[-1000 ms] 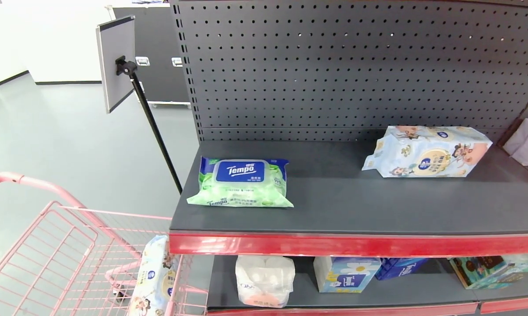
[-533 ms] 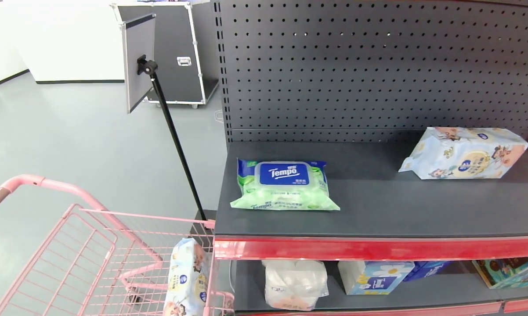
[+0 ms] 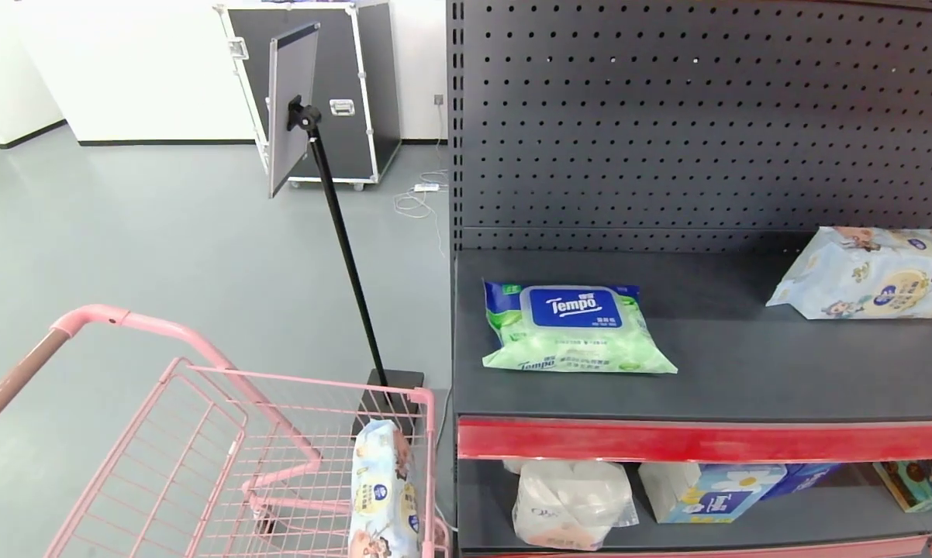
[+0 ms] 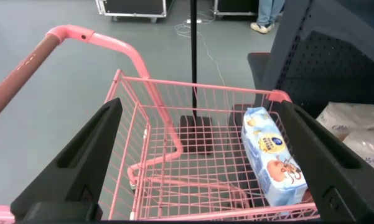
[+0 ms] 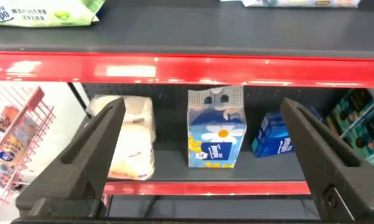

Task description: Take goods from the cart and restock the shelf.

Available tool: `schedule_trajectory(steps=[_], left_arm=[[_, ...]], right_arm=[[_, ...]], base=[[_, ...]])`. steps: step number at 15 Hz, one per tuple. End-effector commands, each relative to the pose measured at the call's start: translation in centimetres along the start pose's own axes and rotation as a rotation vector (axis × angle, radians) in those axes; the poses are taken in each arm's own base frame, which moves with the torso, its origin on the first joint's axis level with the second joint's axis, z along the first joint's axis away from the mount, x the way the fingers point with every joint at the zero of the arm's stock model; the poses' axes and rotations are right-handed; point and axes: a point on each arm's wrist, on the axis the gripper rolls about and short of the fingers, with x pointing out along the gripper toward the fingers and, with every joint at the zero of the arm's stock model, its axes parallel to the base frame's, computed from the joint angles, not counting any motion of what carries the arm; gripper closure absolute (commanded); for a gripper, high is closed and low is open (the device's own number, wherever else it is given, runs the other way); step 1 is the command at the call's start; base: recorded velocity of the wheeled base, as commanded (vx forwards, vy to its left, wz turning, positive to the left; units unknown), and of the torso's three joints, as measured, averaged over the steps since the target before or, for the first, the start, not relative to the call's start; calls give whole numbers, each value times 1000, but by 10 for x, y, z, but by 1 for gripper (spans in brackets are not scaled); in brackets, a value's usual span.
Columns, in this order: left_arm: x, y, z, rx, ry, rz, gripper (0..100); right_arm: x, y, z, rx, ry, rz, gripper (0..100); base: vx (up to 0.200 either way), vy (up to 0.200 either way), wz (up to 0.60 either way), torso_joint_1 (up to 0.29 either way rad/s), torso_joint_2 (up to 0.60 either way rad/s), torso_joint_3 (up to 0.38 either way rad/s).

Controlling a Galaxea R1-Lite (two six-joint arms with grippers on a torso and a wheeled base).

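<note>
Shelf point(image 3: 745, 372) stood beside cart point(image 3: 303, 378) holding one pack point(image 3: 381, 496). Left gripper point(image 4: 199, 118) spread over cart; right gripper point(image 5: 202, 112) spread before shelf.

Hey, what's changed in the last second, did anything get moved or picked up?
Only the robot moved, shifting left toward the cart, so the shelf slid right in view. Nothing was grasped or released. The green wipes pack and cartoon pack lie where they were on the shelf, and the pack in the cart stands against its wall as before.

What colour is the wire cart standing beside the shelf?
The cart is pink; the left wrist view shows it best.
</note>
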Motion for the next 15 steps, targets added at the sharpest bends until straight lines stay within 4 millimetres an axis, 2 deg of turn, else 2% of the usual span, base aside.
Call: schedule_trajectory(steps=[1, 5, 15], left_arm=[[0, 0, 0, -2, 0, 0, 0], [0, 0, 0, -2, 2, 0, 0], [0, 0, 0, -2, 2, 0, 0]], right_arm=[[0, 0, 0, 0, 0, 0, 0], [0, 0, 0, 0, 0, 0, 0], [0, 0, 0, -2, -2, 0, 0]], base=[[-200, 0, 0, 2, 7, 2], [-200, 0, 0, -2, 6, 0], [0, 0, 0, 0, 0, 0]])
